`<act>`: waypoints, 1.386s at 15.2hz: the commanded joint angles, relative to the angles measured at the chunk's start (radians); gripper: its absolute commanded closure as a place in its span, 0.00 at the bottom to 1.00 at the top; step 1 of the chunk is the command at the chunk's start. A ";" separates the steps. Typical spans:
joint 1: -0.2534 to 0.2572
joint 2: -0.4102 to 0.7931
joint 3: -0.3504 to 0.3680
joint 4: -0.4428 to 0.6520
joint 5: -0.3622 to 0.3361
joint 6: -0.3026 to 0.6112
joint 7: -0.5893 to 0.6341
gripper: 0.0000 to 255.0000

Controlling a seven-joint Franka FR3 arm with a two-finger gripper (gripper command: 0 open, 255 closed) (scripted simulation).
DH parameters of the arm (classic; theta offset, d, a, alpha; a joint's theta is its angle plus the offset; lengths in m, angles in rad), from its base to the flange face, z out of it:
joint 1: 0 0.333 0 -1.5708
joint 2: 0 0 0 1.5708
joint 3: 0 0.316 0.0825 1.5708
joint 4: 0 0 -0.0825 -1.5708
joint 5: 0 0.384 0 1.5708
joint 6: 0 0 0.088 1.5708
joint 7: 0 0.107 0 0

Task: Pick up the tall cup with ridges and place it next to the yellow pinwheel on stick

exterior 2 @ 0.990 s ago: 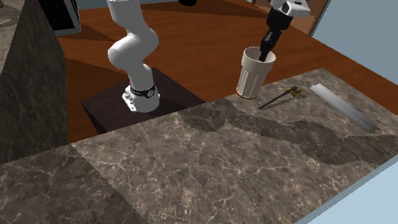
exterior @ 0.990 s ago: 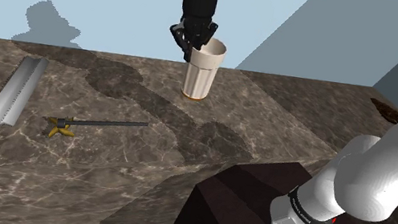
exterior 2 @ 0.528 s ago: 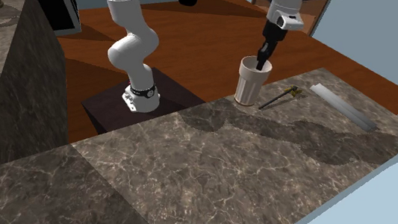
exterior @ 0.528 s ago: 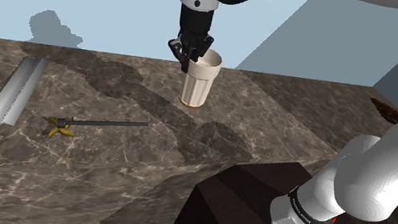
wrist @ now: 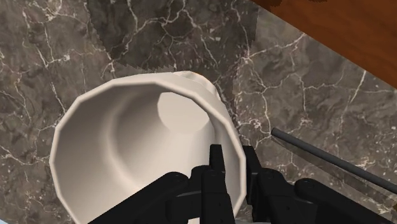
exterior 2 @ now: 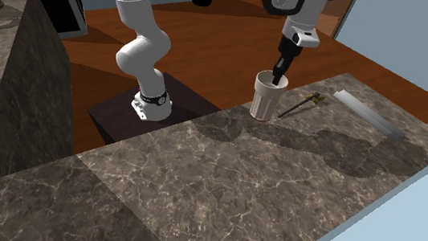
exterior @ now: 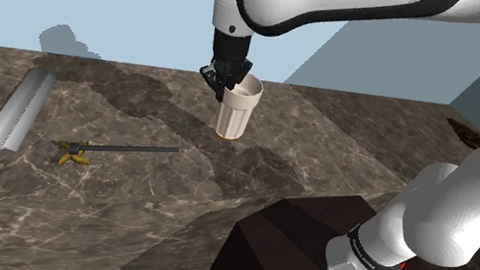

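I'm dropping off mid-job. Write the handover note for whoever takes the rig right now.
End effector: shut on the rim of the ridged cup, one finger inside and one outside.
Ridged cup: cream, at the marble counter; I cannot tell if its base is off the surface.
Yellow pinwheel: lying flat, apart from the cup, toward the shoulder view's left.
Done: grasp.
Left: carry the cup over, set it beside the pinwheel, release.

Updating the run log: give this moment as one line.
tool: shut on cup | cup: held by rim | pinwheel: lying on counter, apart from cup
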 commanded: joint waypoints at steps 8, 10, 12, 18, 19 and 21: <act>0.001 0.034 0.002 -0.083 -0.012 0.117 0.015 1.00; 0.001 0.044 0.003 -0.100 -0.015 0.143 0.018 1.00; 0.002 0.055 0.003 -0.115 -0.019 0.169 0.022 1.00; 0.002 0.068 0.003 -0.132 -0.024 0.199 0.027 1.00; 0.002 0.068 0.003 -0.132 -0.024 0.199 0.027 1.00; 0.002 0.068 0.003 -0.132 -0.024 0.199 0.027 1.00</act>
